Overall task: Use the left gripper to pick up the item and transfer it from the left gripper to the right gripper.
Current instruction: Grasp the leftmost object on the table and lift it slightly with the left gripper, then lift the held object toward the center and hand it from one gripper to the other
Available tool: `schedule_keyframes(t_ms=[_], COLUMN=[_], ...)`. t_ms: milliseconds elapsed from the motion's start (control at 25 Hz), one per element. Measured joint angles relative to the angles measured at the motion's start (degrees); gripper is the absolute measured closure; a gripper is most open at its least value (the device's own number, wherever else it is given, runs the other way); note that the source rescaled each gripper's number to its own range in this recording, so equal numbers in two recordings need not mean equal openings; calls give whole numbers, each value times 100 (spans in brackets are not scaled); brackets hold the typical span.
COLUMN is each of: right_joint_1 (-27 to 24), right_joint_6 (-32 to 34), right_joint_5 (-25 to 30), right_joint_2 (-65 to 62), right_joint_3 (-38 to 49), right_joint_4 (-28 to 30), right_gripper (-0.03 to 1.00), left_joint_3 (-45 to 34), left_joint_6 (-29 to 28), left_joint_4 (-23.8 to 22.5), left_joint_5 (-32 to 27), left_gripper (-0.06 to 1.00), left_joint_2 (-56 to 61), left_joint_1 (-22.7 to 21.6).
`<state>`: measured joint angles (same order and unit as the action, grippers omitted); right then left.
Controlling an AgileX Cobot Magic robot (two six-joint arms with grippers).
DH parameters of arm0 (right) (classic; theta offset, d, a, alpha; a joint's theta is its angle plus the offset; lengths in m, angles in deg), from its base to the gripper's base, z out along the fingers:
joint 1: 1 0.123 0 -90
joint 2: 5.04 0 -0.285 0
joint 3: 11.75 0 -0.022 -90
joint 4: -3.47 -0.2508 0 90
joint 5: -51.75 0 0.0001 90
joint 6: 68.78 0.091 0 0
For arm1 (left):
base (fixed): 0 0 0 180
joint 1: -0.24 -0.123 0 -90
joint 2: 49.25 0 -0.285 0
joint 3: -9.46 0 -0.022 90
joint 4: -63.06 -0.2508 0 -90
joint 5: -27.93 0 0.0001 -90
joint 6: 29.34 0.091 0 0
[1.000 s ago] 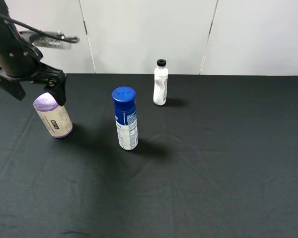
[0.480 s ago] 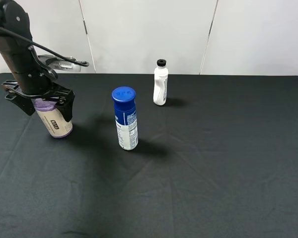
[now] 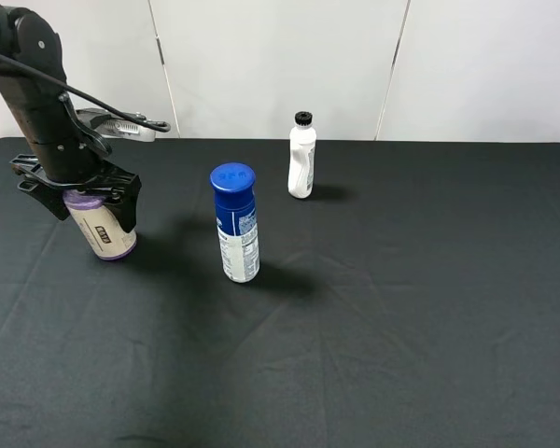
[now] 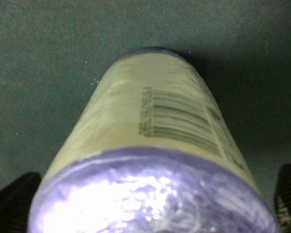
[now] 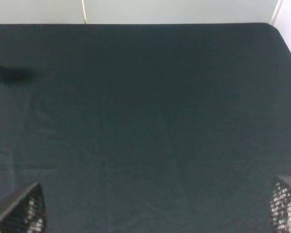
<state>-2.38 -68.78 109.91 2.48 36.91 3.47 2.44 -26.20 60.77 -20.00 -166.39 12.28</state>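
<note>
Seemingly the left hand (image 3: pixel 91 213) straddles the item (image 3: pixel 107 233), masking its top; grip unclear.

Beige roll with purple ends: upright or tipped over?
Upright. The pale beige cylinder roll with purple ends stands on one end on the black tablecloth, left gripper jaws straddling its top.

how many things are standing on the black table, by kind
purple-ended roll: 1
blue-capped spray can: 1
white bottle with black cap: 1
total: 3
</note>
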Motion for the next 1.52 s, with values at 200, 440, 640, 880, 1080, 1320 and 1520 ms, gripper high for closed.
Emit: schedule_keyframes(t_ms=[200,440,640,880,1080,1320,1520], right_joint_1=[0,0,0,0,0,0,0], right_joint_6=[0,0,0,0,0,0,0], right_joint_5=[0,0,0,0,0,-5,-5], right_joint_2=[0,0,0,0,0,0,0], right_joint_3=[0,0,0,0,0,0,0], right_joint_4=[0,0,0,0,0,0,0], right_gripper=[-3,-3,-3,-3,-3,-3,-3], left_joint_3=[0,0,2,508,1005,1131,1131], left_joint_6=[266,602,613,619,476,412,410], left_joint_4=[-43,-43,-43,-38,0,228,717], left_joint_5=[49,49,49,-317,-867,-1073,-1166], left_gripper=[94,94,94,94,94,94,94], left_joint_2=[0,0,13,283,700,1302,1665], left_joint_1=[0,0,0,0,0,0,0])
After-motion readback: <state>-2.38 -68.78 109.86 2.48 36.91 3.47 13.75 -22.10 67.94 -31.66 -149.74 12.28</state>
